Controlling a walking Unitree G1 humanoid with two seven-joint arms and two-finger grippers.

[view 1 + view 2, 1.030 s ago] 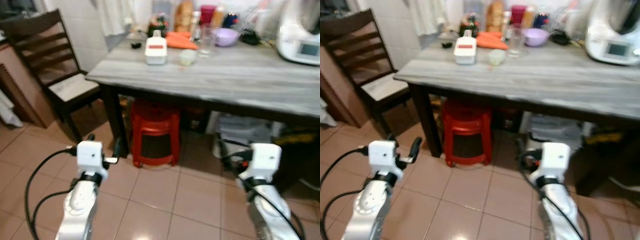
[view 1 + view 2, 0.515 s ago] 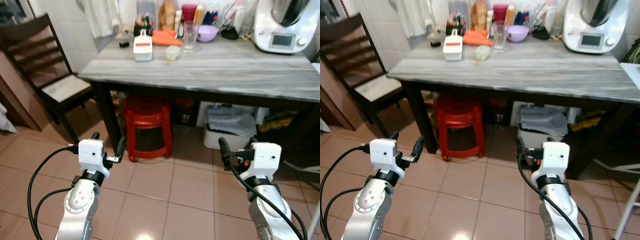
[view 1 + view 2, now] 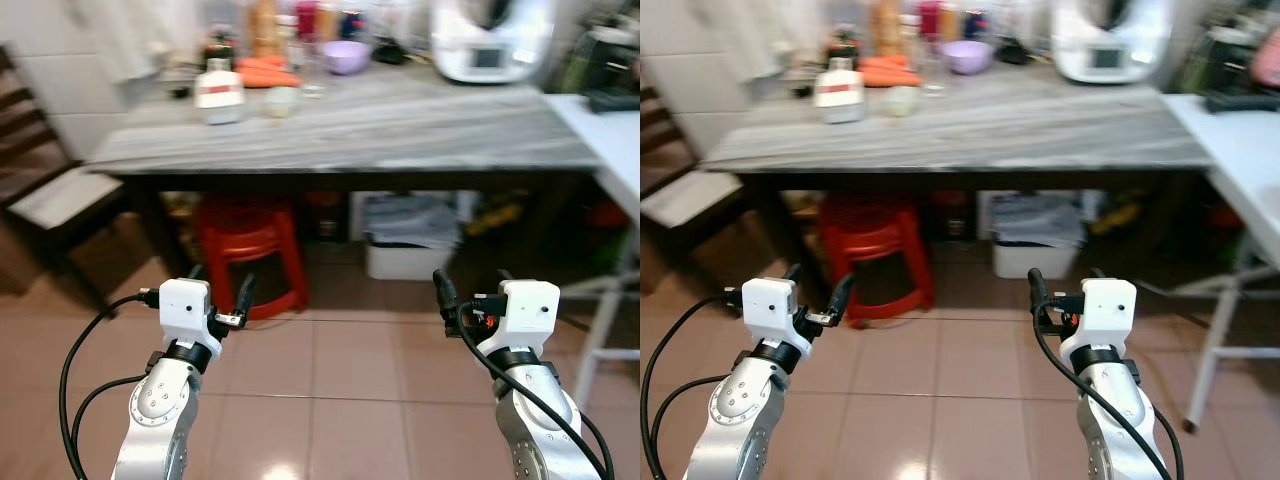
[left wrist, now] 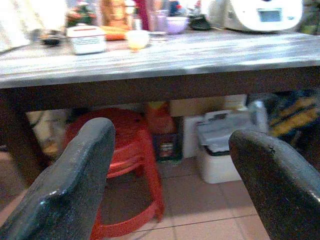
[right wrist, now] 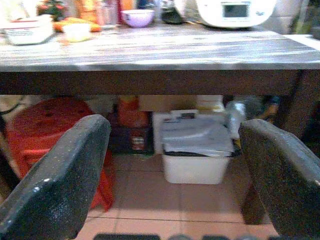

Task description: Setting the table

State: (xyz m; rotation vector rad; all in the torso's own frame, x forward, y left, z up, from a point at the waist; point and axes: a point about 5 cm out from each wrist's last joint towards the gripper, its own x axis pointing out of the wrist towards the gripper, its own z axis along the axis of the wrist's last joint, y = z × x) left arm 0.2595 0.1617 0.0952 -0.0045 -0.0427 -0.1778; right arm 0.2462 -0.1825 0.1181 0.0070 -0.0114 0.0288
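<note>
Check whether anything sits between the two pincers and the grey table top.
Nothing visible blocks them. The left pincer and right pincer are both open and empty, held at about table-top height, short of the table. The red stool and white bin sit underneath it.

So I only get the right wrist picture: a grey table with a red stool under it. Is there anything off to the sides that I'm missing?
Observer: Yes, a white side table stands to the right of the grey table.
Operator: And on the left?
Observer: A dark wooden chair sits at the grey table's left end.
Operator: What's the robot's other hand doing?
Observer: The left gripper is open and holds nothing, at about table-top height.
</note>
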